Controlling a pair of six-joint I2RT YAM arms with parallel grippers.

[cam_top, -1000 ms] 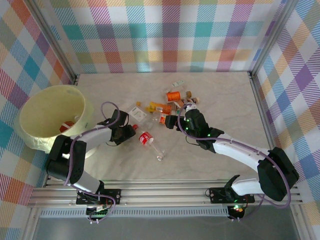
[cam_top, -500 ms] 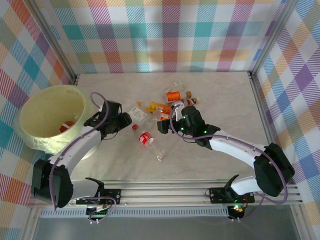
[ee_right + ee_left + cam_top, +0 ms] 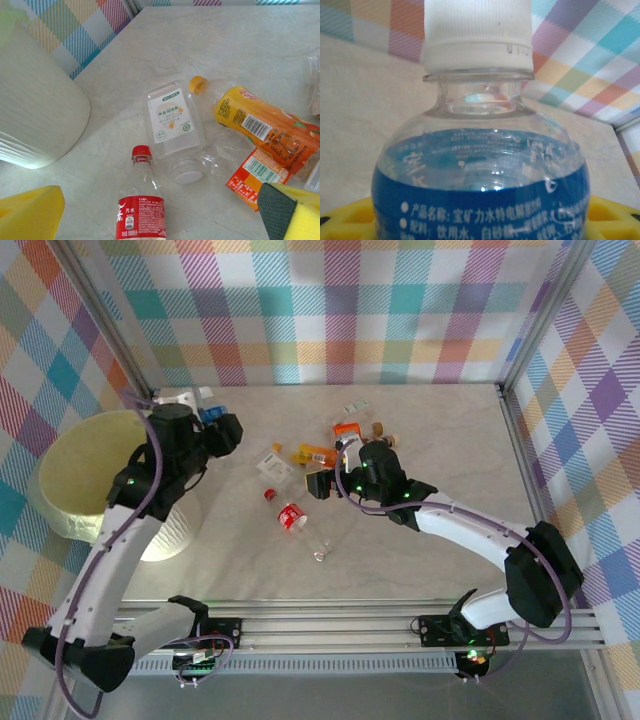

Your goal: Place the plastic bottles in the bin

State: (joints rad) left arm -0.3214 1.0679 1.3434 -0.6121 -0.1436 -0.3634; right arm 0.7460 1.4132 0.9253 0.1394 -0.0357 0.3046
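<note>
My left gripper (image 3: 207,420) is raised beside the far right rim of the bin (image 3: 70,510), a large pale yellow bucket. It is shut on a clear plastic bottle (image 3: 480,165) with a blue label and white cap; the yellow fingers (image 3: 342,220) show at both lower corners. My right gripper (image 3: 320,482) hangs open over the bottles on the table. Between and ahead of its fingers (image 3: 30,215) lie a red-capped, red-label bottle (image 3: 141,212), a clear flat bottle (image 3: 175,125) with a white label, an orange bottle (image 3: 260,122) and a crushed orange-label one (image 3: 257,172).
More small bottles and an orange container (image 3: 347,430) lie in a cluster at the table's middle. A red item (image 3: 133,492) sits inside the bin. The bin's whitish side (image 3: 35,110) stands left of my right gripper. Plaid walls enclose the table.
My left arm has lifted the blue-label bottle off the table and swung it up and left to the bin's rim. My right gripper has crept left over the bottles.
</note>
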